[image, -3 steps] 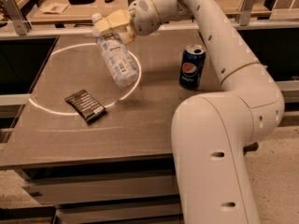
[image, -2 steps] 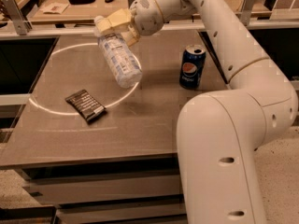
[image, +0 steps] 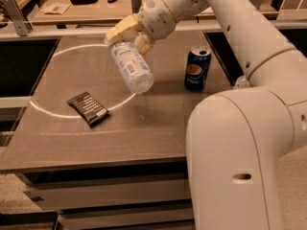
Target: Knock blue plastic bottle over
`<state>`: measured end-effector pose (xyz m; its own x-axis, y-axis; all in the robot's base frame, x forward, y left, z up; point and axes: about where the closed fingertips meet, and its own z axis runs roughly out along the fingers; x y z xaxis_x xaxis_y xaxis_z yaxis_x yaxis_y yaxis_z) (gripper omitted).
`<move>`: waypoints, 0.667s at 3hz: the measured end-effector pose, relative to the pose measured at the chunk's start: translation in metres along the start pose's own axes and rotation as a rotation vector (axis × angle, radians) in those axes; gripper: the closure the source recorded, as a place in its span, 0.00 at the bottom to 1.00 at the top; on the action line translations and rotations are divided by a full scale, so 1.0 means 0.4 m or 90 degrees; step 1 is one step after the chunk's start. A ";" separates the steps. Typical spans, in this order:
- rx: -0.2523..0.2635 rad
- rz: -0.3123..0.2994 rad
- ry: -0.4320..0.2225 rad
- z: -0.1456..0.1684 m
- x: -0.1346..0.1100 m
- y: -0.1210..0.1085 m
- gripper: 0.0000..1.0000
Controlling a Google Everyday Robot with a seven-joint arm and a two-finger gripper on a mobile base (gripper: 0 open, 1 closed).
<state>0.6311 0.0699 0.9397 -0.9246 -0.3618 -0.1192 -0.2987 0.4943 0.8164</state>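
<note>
The blue plastic bottle (image: pixel 131 66) is a clear bottle with a white label. It leans steeply over the table (image: pixel 144 128), with its top at my gripper and its base pointing to the front right. Its cap is hidden behind the gripper. I cannot tell whether the base touches the table. My gripper (image: pixel 132 32), with beige tips, is at the bottle's top end, above the far middle of the table. The white arm reaches in from the right.
A blue Pepsi can (image: pixel 197 68) stands upright to the right of the bottle. A dark snack bar packet (image: pixel 88 109) lies flat at the front left, on a ring of light. Another table with small items stands behind. The arm's large white body fills the right foreground.
The gripper and the bottle's top have shifted a little to the right and towards the front. The bottle stays tilted. The can and the packet have not moved.
</note>
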 end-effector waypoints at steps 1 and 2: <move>0.090 0.045 0.005 0.001 -0.023 -0.020 1.00; 0.188 0.066 -0.023 -0.010 -0.073 -0.033 1.00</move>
<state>0.6628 0.0707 0.9347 -0.9599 -0.2720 -0.0680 -0.2532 0.7370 0.6266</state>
